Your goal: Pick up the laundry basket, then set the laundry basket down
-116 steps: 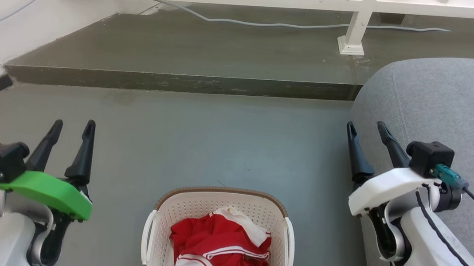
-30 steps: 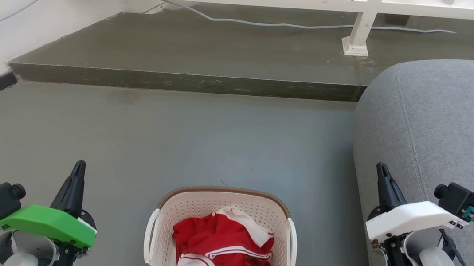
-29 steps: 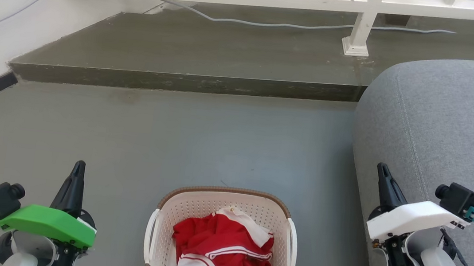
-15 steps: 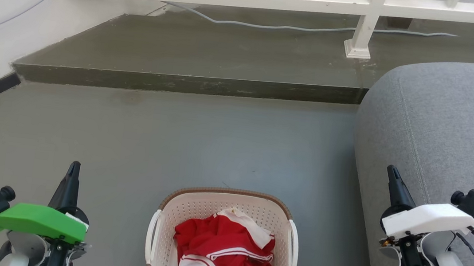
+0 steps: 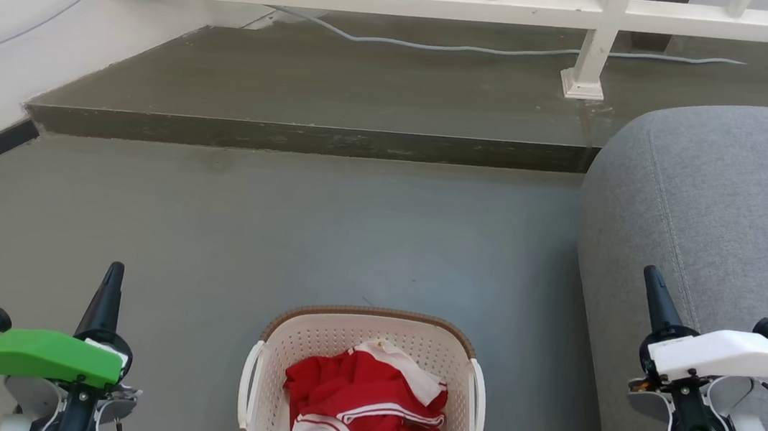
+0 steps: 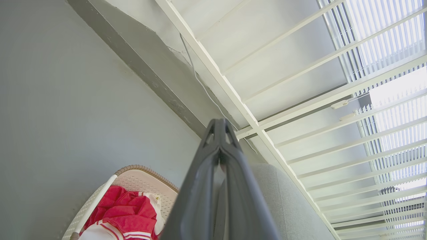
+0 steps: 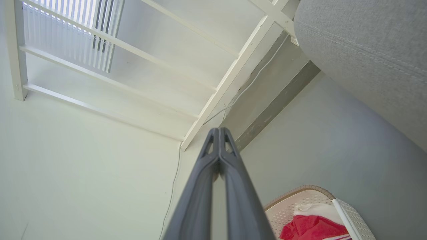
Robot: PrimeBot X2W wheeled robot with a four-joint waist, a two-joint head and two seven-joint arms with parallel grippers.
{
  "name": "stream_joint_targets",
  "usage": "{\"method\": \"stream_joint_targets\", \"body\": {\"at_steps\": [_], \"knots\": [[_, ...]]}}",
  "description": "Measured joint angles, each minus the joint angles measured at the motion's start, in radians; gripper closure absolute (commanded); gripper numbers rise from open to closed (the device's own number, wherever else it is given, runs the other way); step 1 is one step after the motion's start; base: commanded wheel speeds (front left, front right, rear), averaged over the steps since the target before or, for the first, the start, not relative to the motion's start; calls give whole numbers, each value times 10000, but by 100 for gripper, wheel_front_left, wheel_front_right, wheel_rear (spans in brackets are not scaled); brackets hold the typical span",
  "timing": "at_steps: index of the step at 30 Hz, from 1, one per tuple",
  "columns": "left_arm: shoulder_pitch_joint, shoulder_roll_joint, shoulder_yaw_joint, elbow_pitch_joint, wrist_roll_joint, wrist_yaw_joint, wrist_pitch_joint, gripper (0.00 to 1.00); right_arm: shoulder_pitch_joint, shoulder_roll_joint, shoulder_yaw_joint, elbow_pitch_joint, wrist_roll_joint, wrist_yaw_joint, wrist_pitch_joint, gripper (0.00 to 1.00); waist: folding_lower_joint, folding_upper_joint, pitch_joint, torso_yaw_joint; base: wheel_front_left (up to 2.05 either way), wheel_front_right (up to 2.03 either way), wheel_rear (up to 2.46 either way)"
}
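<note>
We count one cream-white perforated plastic laundry basket [image 5: 327, 335] with a brown woven-look rim, standing on the grey floor [image 5: 281, 233] and carrying two white side handles [image 5: 250, 381], one on each flank. Inside the basket lies one heap of red cloth with white stripes [image 5: 362, 408]; we cannot tell how many garments make it up. We count two pincers. The left pincer [image 5: 113, 278], under a green cover, hangs to the left of the basket and well apart from it. The right pincer [image 5: 652, 286], under a white cover, hangs to the right of the basket, seen against the one grey fabric sofa [image 5: 717, 210] that stands on that side. In the left wrist view the two long dark fingers [image 6: 200, 186] lie together with tips meeting, and in the right wrist view the fingers [image 7: 200, 186] do the same; neither pincer holds or touches anything. Beyond the basket runs one dark step [image 5: 306, 140], and beyond that one white railing [image 5: 451, 3].
</note>
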Motion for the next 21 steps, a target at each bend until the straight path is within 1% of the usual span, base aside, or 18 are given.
{"method": "stream_joint_targets", "body": {"at_steps": [6, 13, 15, 21], "knots": [[0, -67, 215, -6, -750, -27, 253, 100, 113, 54, -387, -58, 786, 173, 236, 100, 0, 0, -30, 36, 0, 0, 0], [0, -132, 451, -15, -1453, -29, 493, 100, 176, 132, -769, -111, 1622, 268, 470, 100, 0, 0, -59, 71, 0, 0, 0], [0, -148, 502, -21, -1653, -29, 575, 100, 176, 163, -869, -127, 1847, 359, 533, 100, 0, 0, -67, 81, 0, 0, 0], [0, -255, 662, -31, -2270, -31, 782, 100, 183, 238, -1197, -178, 2523, 472, 748, 100, 0, 0, -92, 111, 0, 0, 0]]}}
